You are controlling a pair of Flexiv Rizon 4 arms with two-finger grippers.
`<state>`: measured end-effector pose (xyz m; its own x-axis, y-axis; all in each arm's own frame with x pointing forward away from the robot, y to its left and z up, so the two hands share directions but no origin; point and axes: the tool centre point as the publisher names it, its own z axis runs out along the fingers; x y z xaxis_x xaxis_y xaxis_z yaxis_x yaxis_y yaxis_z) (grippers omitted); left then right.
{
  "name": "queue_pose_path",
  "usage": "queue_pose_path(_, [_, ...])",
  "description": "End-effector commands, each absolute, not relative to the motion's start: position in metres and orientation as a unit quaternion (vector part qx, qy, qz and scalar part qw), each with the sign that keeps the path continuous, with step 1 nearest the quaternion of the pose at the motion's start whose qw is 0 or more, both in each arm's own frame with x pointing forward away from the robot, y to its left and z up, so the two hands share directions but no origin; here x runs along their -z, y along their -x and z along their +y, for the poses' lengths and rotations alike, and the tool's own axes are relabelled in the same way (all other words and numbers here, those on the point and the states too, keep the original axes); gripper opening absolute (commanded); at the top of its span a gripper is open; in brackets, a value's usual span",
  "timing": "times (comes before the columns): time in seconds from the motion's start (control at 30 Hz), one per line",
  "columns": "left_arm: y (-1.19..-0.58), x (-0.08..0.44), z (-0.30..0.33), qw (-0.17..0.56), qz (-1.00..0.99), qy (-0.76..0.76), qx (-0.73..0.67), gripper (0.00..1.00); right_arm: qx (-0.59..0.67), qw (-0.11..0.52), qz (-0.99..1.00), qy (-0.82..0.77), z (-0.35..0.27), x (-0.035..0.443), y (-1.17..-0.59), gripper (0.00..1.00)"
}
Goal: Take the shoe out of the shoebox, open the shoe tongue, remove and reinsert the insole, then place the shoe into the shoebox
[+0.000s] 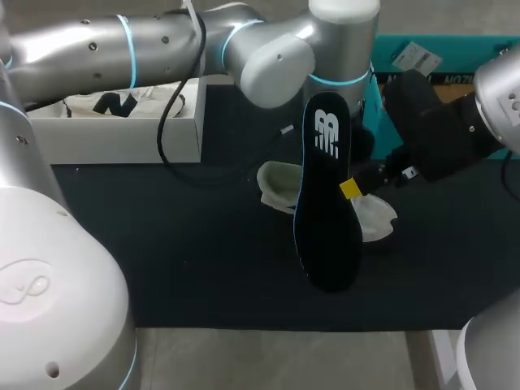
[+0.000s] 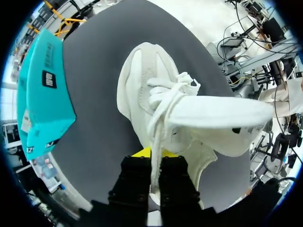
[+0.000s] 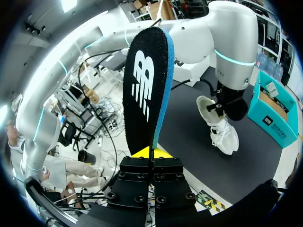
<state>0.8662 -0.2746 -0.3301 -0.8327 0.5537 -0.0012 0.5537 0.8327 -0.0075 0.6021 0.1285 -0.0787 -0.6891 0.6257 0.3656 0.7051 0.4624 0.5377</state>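
Right now, status:
- insole [image 1: 329, 203]: off the table, pinched by its 3 o'clock edge in my right gripper [image 1: 350, 188]. Black top with the white logo faces the head camera.
- insole axis: long axis runs almost 12 to 6 o'clock in the head view. The narrower logo end is at 12, the wider end at 6, leaning slightly toward 5.
- right gripper: clamped on the insole edge, which stands straight up ahead of the fingers in the right wrist view, with the blue side edge showing.
- shoe [image 1: 279, 185]: white, lying on the dark table [image 1: 203, 260] behind the insole. Its long axis runs roughly 10 to 4 o'clock, and the insole covers its middle.
- shoe heading: in the left wrist view the toe points away from my left gripper [image 2: 151, 152], and the laces run back toward the fingers.
- left gripper: pinched shut on the shoe's lace, with white material between the fingers.
- teal shoebox [image 1: 459, 50]: at 1 to 2 o'clock, apart from the shoe.
- white box [image 1: 122, 130]: at 10 to 11 o'clock, under my left arm [image 1: 162, 41].
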Motion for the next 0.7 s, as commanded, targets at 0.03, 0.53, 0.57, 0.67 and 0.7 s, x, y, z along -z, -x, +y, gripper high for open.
queue_pose_path(0.03, [-0.866,0.314,-0.269,0.015,-0.83,0.557,0.019,0.0,0.338,0.06,-0.854,0.39,0.133,0.078,-0.606,0.0])
queue_pose_path(0.53, [-0.867,0.293,-0.262,-0.079,-0.72,0.685,-0.078,0.0,0.338,0.06,-0.854,0.39,0.133,0.078,-0.606,0.0])
queue_pose_path(0.57, [-0.867,0.293,-0.262,-0.079,-0.72,0.685,-0.078,0.0,0.338,0.06,-0.854,0.39,0.133,0.078,-0.606,0.0])
queue_pose_path(0.67, [-0.867,0.293,-0.262,-0.079,-0.72,0.685,-0.078,0.0,0.338,0.06,-0.854,0.39,0.133,0.078,-0.606,0.0])
queue_pose_path(0.7, [-0.867,0.293,-0.262,-0.079,-0.72,0.685,-0.078,0.0,0.338,0.06,-0.854,0.39,0.133,0.078,-0.606,0.0])
